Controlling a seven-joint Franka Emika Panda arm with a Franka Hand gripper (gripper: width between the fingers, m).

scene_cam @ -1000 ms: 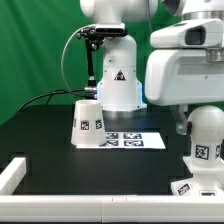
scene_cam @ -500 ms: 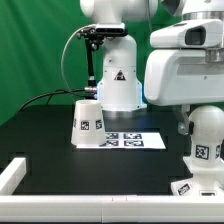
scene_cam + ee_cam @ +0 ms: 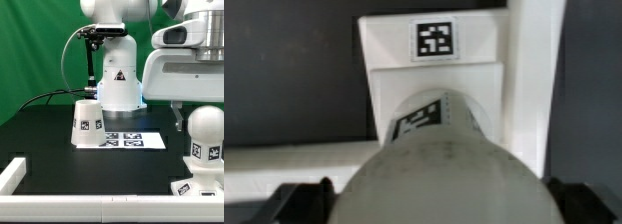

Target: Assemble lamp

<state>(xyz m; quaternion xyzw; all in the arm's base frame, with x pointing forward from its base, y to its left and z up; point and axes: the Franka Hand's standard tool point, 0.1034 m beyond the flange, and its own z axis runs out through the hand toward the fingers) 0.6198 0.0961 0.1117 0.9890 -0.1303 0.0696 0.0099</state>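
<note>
Exterior view: you look across the black desk [image 3: 40, 150], and the arm [image 3: 185, 65] hangs over its corner at the near edge on the exterior view's right.
Bulb: the bulb [image 3: 205, 135] stands upright in that corner, under the arm, with its square tag facing you.
Base: the base [image 3: 192, 187] sits directly below the bulb and touches it. You see only part of it, cut off by the picture's edge.
Shade: the shade [image 3: 87, 122] stands on its wide end near the middle of the desk, well apart from the bulb and on the left end of the marker board [image 3: 135, 140].
Pedestal: the pedestal [image 3: 118, 85] rises at the far edge, behind the shade.
Rail: a white rail [image 3: 70, 205] runs along the near edge and turns up at the corner on the exterior view's left.
Claw: the claw [image 3: 434, 200] is spread wide, with the bulb between its dark fingers [image 3: 304, 198]. In the exterior view, the one finger you can see presses against the bulb's side.
Wrist view: the bulb's rounded body fills the foreground, and the tagged base lies beyond it.
</note>
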